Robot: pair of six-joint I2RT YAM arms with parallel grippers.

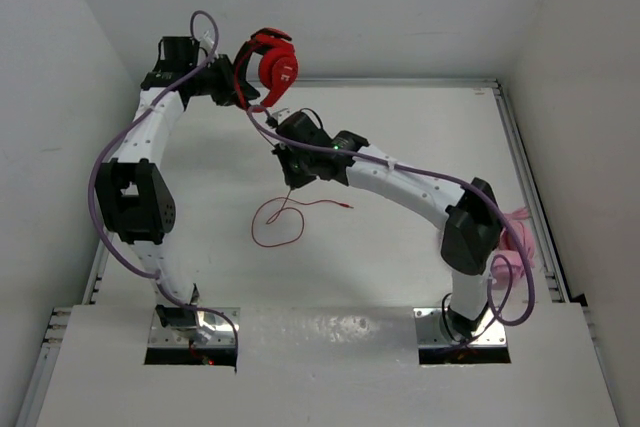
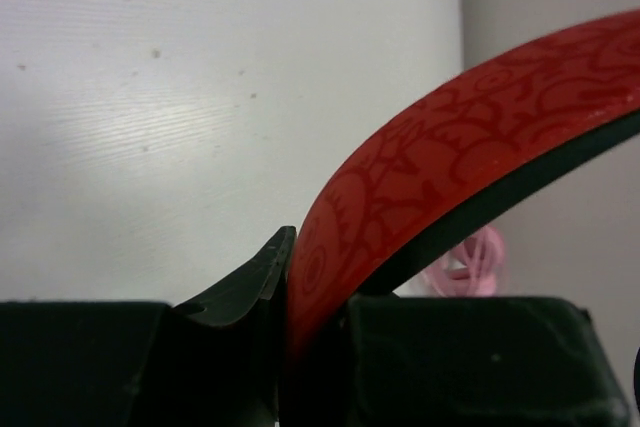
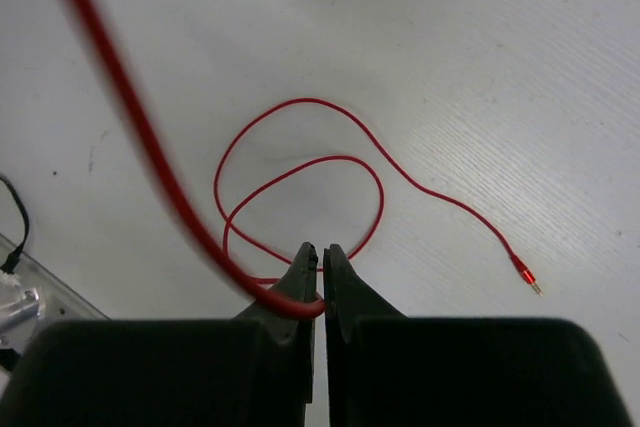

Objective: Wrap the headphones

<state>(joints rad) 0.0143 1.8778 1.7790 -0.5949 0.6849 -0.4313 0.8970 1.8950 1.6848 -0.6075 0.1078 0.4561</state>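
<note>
The red headphones [image 1: 272, 65] hang in the air at the back of the table, their patterned headband [image 2: 450, 147] clamped in my left gripper [image 1: 240, 82], which is shut on it. The thin red cable [image 1: 262, 119] runs down from an ear cup to my right gripper [image 1: 291, 175], which is shut on it above the middle of the table. In the right wrist view the cable [image 3: 150, 147] enters between the fingertips [image 3: 306, 265]. Below, its free end lies in loose loops [image 3: 300, 187], ending in the plug [image 3: 527, 277].
Pale pink headphones [image 1: 512, 247] with a pink cable lie at the right edge of the table, beside the right arm's elbow; they show blurred in the left wrist view too [image 2: 470, 267]. White walls close in the table at back and sides.
</note>
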